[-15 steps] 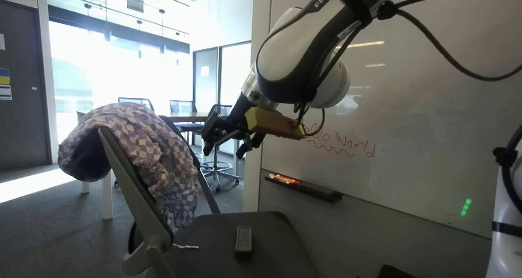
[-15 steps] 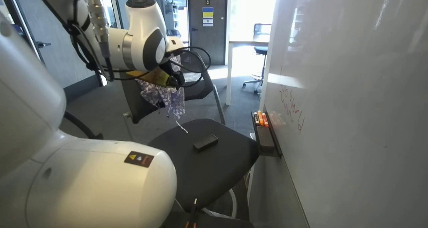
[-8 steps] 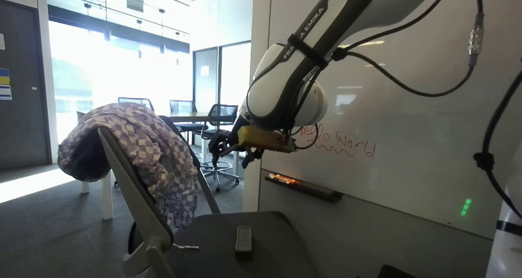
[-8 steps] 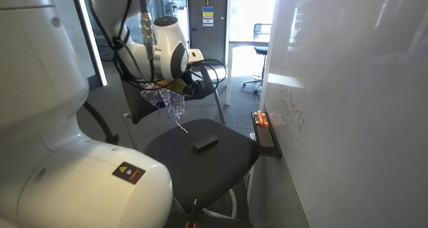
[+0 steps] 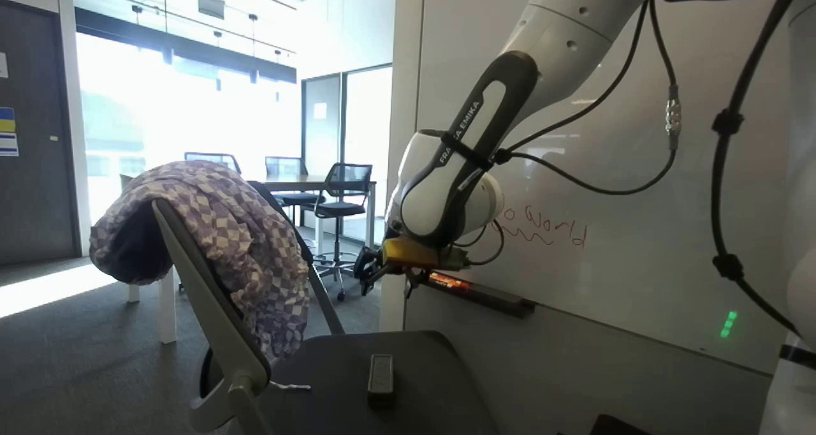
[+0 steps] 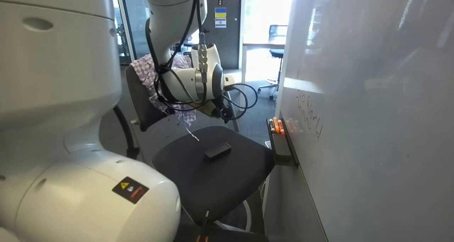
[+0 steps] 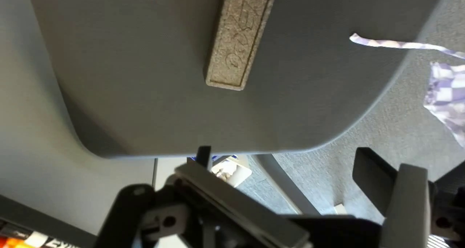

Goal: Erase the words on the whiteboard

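Your gripper (image 5: pixel 387 291), jaws parted, hangs higher than the chair seat (image 5: pixel 437 377) (eraser (image 5: pixel 381 377) on it); the whiteboard (image 5: pixel 644 250) beside that seat bears words (image 5: pixel 543 223).

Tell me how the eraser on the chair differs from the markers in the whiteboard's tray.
The eraser is a single dull-coloured block; the markers are slimmer, with bright orange on them. The eraser lies on the chair seat; the markers lie side by side in the tray. Neither is held by the open pincer.

In an exterior view, the arm (image 5: pixel 468 129), fingers (image 5: pixel 366 286) apart, partly hides red words (image 5: pixel 542 223) on the whiteboard (image 5: pixel 644 263).
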